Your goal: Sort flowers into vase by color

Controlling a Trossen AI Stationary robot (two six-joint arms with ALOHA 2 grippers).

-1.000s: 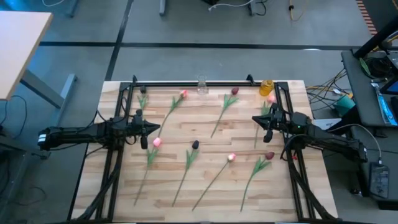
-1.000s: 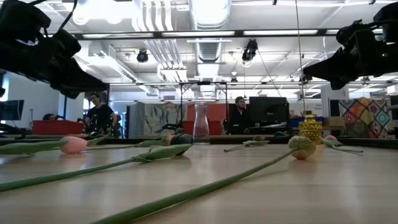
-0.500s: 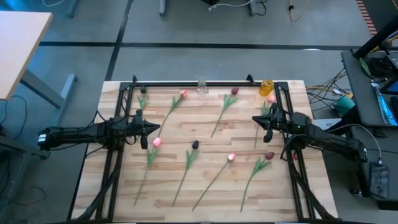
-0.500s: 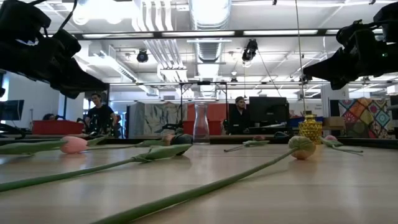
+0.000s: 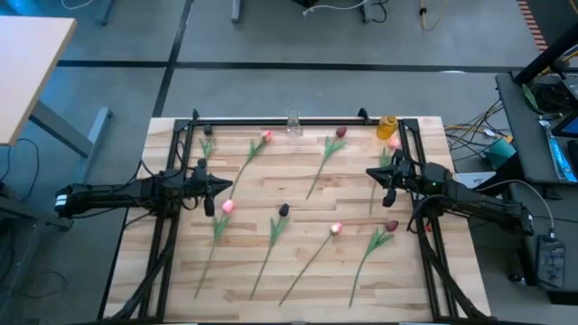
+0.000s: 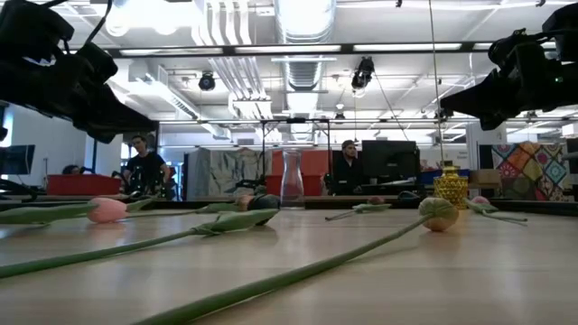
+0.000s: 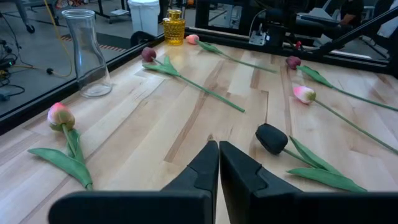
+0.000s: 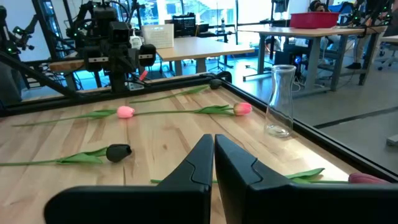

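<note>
Several tulips lie scattered on the wooden table (image 5: 298,185), stems long and green. Pink heads show near the back (image 5: 266,136), left of centre (image 5: 228,206) and in front (image 5: 336,228). Maroon heads lie at the back (image 5: 340,133) and at the right (image 5: 391,226), and a very dark head (image 5: 284,210) is at centre. A clear glass vase (image 5: 293,122) and a yellow vase (image 5: 386,126) stand at the back edge. My left gripper (image 5: 219,188) hovers shut and empty by the left frame. My right gripper (image 5: 372,174) hovers shut and empty at the right.
Black frame rails (image 5: 172,171) run along the left, right and back edges of the table. In the left wrist view, the dark tulip (image 7: 272,138) lies just ahead of the shut fingers. People sit at desks in the room behind (image 6: 348,167).
</note>
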